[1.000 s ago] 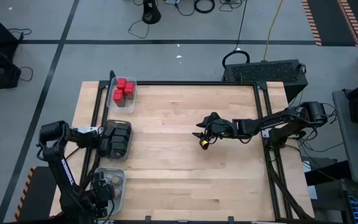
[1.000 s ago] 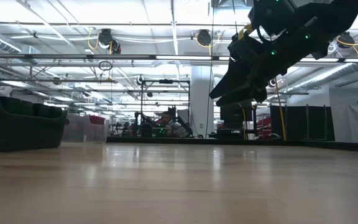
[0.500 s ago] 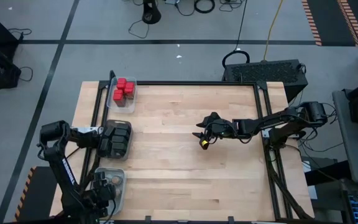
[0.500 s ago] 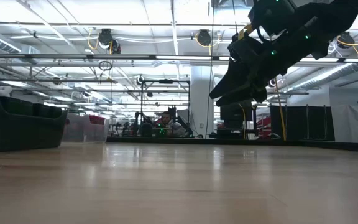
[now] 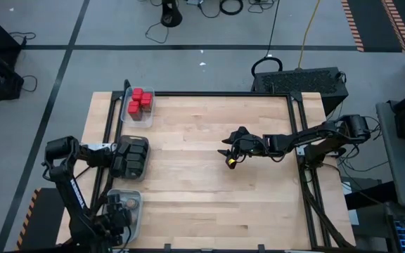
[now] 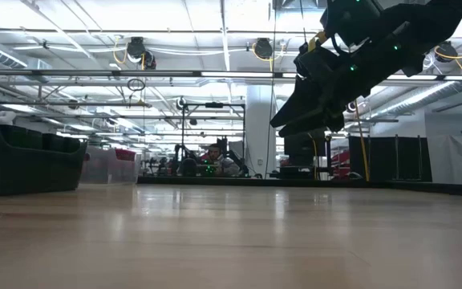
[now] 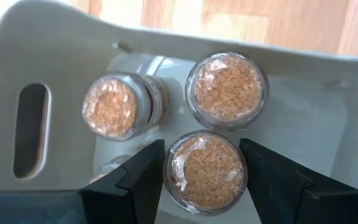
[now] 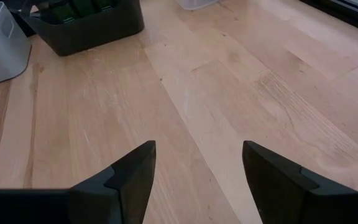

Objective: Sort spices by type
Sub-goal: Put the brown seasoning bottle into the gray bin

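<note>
The left hand [image 7: 201,177] is spread around an upright jar [image 7: 206,172], cork lid up, at the bench's seven o'clock. The right hand [image 8: 197,168] is spread, with nothing held.

Overhead camera looks straight down on the table [image 5: 202,169]; low camera sights level across it. Wrist cameras sit close, both sharing its wood.
</note>
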`<state>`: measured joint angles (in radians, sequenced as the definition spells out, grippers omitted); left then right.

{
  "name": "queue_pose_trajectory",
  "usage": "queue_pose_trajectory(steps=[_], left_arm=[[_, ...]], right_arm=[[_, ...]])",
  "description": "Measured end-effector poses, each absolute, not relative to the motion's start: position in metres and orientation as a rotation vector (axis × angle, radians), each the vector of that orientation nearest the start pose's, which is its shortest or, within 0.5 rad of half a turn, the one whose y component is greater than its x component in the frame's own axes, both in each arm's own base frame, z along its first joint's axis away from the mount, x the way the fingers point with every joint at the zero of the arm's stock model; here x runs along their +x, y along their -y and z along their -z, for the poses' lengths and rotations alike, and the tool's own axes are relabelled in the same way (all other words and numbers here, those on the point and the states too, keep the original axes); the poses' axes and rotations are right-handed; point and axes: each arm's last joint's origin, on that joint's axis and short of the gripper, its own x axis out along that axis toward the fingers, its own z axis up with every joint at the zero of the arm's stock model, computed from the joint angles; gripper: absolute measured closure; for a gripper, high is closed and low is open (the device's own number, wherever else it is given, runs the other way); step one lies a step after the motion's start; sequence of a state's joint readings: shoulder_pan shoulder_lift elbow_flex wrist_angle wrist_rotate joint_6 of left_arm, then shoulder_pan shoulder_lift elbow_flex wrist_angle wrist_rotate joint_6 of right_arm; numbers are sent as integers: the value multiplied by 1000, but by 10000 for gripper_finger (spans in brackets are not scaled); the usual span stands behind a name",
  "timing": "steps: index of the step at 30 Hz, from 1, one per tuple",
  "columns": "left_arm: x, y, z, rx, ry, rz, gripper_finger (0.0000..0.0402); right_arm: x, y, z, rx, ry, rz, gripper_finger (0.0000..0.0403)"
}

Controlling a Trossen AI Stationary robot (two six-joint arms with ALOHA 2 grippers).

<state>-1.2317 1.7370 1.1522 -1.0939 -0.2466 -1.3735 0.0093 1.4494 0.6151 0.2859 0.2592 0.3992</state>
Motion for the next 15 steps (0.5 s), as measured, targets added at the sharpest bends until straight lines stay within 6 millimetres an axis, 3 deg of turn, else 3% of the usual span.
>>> queue_pose_trajectory(steps=[15], left_arm=[[104, 272, -183, 0, -1336, -247, 194]], right_arm=[[279, 5, -174, 309, -489, 348, 181]])
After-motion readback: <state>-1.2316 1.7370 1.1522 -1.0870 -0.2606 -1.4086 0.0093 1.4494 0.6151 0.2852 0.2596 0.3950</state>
